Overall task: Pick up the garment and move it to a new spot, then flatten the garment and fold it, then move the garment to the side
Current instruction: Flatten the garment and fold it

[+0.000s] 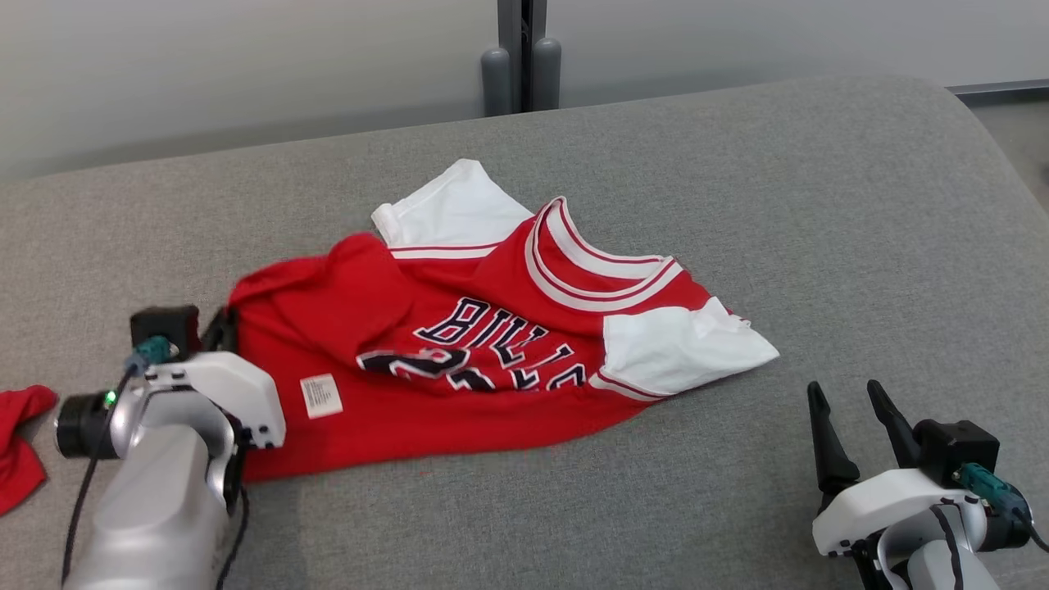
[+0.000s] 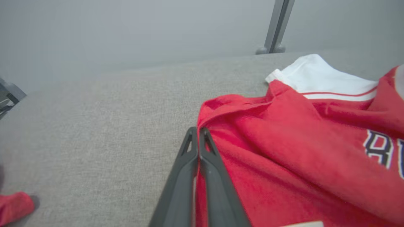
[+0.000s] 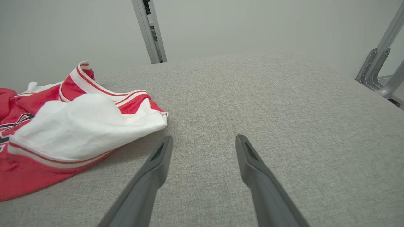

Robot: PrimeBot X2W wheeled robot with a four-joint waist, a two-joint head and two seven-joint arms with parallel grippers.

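Grey upholstered cushion carries the crumpled red-and-white basketball jersey mid-surface, unflattened, unfolded. Left end effector is closed at its left hem; right end effector gapes near the front-right corner.

My head camera looks forward and down over the grey woven fabric surface. The wrist cameras sit low above it; all three views share the red and white basketball jersey, left wrist nearest.

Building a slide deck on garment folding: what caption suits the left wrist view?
Left gripper shut at the edge of a crumpled red-and-white jersey lying on a grey fabric surface.
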